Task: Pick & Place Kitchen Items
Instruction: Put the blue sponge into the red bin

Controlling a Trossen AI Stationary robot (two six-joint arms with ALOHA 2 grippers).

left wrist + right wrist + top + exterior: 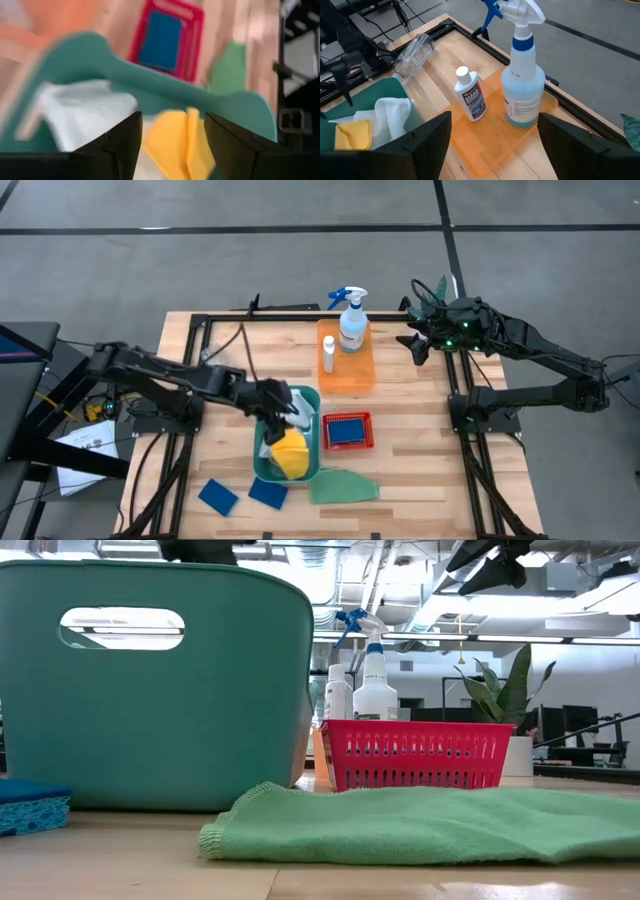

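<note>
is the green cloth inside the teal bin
No, the green cloth lies flat on the table beside the teal bin, which holds the yellow cloth.

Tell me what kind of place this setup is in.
Probably a robotics lab or open workshop, not a home kitchen. The wooden table stands on a bare grey concrete floor, exposed ceiling ducts and strip lights run overhead, and desks with monitors fill the room behind.

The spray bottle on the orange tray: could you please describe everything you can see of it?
The spray bottle is clear plastic with pale blue liquid, a printed label, a blue collar and trigger and a white head. It stands upright on the orange tray near the table's far edge, beside the small white bottle, not touching it. Nothing grips it.
</note>
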